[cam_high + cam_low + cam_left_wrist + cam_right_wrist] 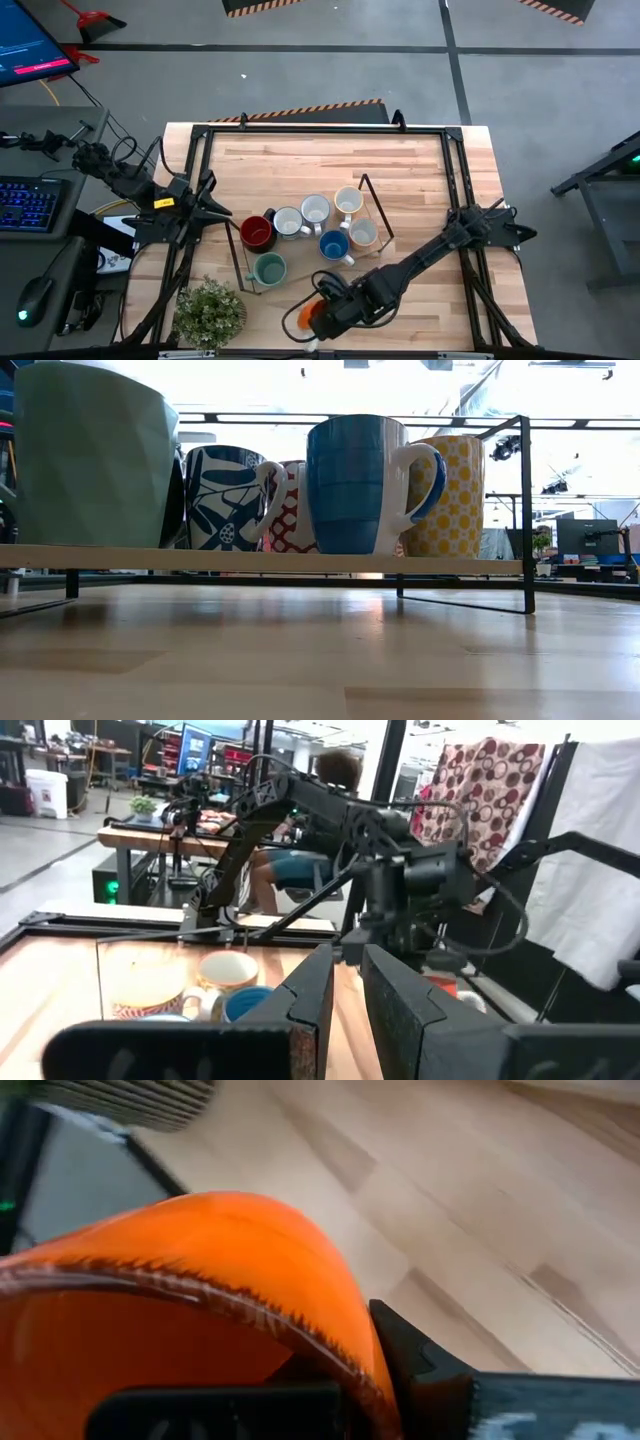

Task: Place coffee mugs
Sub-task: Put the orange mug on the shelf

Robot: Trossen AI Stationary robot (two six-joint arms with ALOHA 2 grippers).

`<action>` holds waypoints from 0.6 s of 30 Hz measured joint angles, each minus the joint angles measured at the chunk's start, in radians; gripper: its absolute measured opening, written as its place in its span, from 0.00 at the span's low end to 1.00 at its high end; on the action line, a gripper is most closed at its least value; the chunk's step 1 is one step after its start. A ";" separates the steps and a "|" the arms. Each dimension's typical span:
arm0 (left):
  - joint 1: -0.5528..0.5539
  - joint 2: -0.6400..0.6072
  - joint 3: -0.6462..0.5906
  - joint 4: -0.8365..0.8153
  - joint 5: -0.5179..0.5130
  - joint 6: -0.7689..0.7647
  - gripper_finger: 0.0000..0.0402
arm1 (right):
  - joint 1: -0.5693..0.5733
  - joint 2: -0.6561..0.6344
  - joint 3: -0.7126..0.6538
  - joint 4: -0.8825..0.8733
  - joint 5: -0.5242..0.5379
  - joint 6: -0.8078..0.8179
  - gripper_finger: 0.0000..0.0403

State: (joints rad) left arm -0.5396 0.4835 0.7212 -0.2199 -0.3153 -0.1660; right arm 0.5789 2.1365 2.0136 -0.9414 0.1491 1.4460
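Seven mugs stand on a low black-framed shelf point(375, 212) at mid-table: dark red point(257, 232), teal point(269, 268), blue point(334, 246) and several pale ones point(315, 210). The low view shows the teal point(90, 455) and blue point(350, 480) mugs resting by their bases on the shelf board point(250, 560). My right gripper point(320, 314) is near the table's near edge, shut on an orange mug point(306, 320), which fills the right wrist view point(200, 1250). My left gripper point(214, 205) is at the table's left edge, empty, its fingers point(310, 1005) a narrow gap apart. My right gripper holds the orange mug by its wall at the rim point(350, 1350). One finger point(420, 1370) lies on the outside and the other point(200, 1405) shows inside the mug's mouth. The mug is lifted off the table.
A small potted green plant point(210, 312) stands at the near left corner. A black frame point(330, 128) runs round the tabletop. Bare wood lies between the shelf and the far edge and to the right of the shelf. A person sits beyond the table point(300, 860).
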 joint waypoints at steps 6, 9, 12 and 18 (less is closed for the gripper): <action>0.000 0.000 0.000 0.000 -0.001 0.042 0.12 | -0.003 0.001 -0.035 -0.097 -0.087 0.105 0.00; 0.000 0.000 0.000 0.000 -0.001 0.047 0.12 | -0.003 0.001 -0.035 -0.129 -0.098 0.171 0.00; 0.000 0.000 0.000 0.000 -0.002 0.059 0.12 | -0.003 0.005 -0.035 -0.132 -0.101 0.220 0.00; 0.000 0.000 0.000 0.000 -0.003 0.090 0.12 | -0.004 0.063 -0.035 -0.143 -0.154 0.293 0.00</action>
State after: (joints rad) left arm -0.5396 0.4831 0.7212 -0.2199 -0.3187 -0.0757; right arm 0.5751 2.1996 1.9781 -1.0840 -0.0046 1.7389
